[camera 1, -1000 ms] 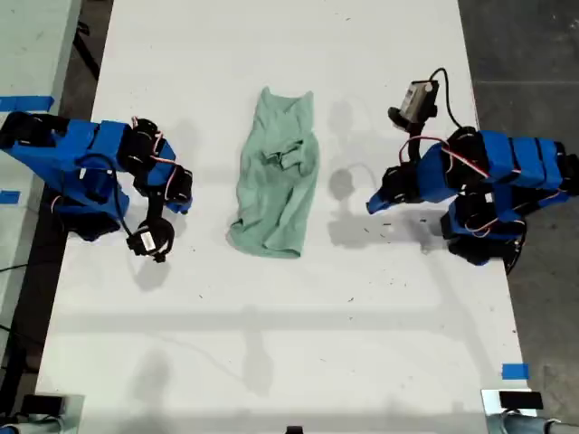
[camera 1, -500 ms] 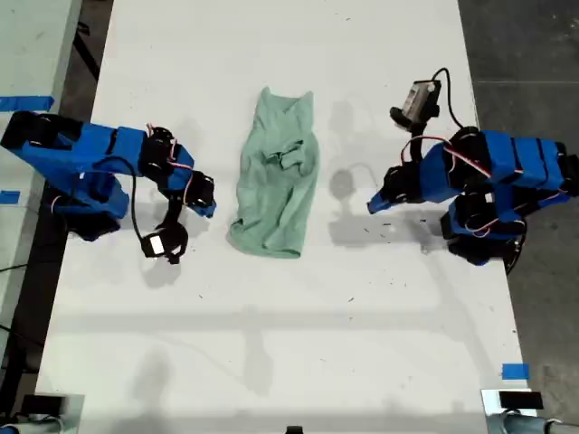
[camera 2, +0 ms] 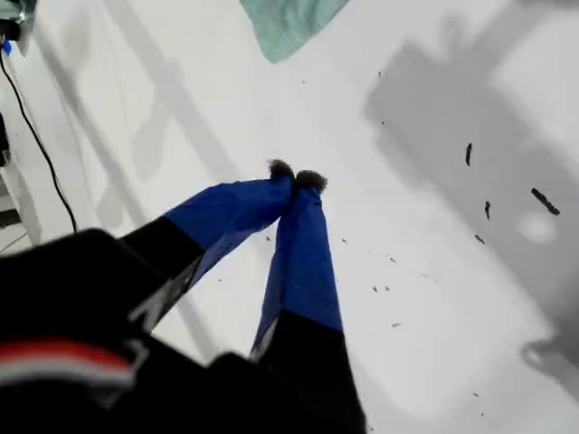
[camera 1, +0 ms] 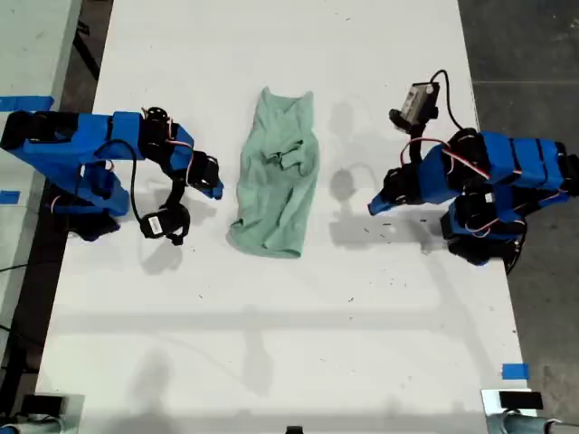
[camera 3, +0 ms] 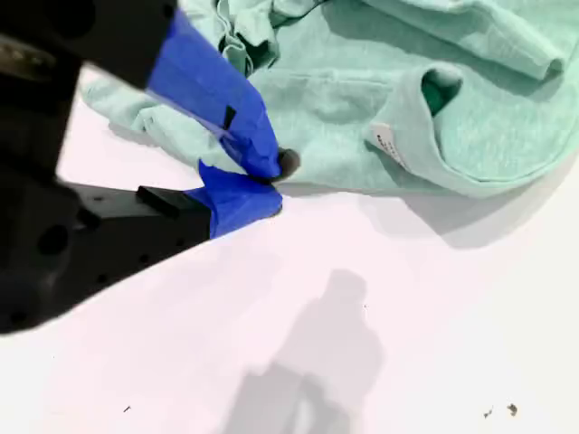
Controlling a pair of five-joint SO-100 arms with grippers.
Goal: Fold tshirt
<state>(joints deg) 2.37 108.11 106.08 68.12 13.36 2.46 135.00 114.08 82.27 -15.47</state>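
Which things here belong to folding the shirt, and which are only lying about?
For the job:
- shirt
- my first pincer
- my second pincer
- table

Only lying about:
- blue tape strip
- black specks on the table

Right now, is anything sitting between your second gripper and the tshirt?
Nothing visible. My second gripper hangs right at the edge of the tshirt, with only bare white table beside it.

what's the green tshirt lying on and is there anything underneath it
The tshirt lies crumpled on the white table. Only bare tabletop shows around it; whatever its folds cover cannot be seen.
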